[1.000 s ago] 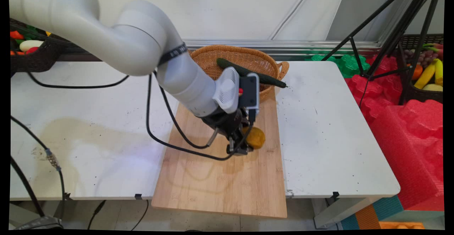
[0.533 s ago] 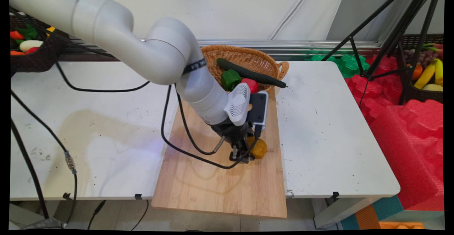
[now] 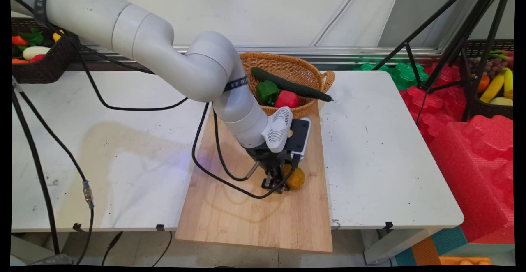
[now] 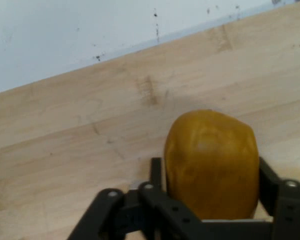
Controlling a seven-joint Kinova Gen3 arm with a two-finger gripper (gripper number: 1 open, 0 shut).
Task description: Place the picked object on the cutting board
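Mustard-yellow round fruit on the wooden cutting board, clamped between the gripper fingers, its lower part hidden behind the black linkage, wicker basket behind on the worktop

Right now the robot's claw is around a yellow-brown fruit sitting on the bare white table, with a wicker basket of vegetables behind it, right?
Not quite. The yellow-brown fruit sits on the wooden cutting board, not the bare white table; both views show wood under it. The gripper is around it, and the wicker basket of vegetables stands behind.
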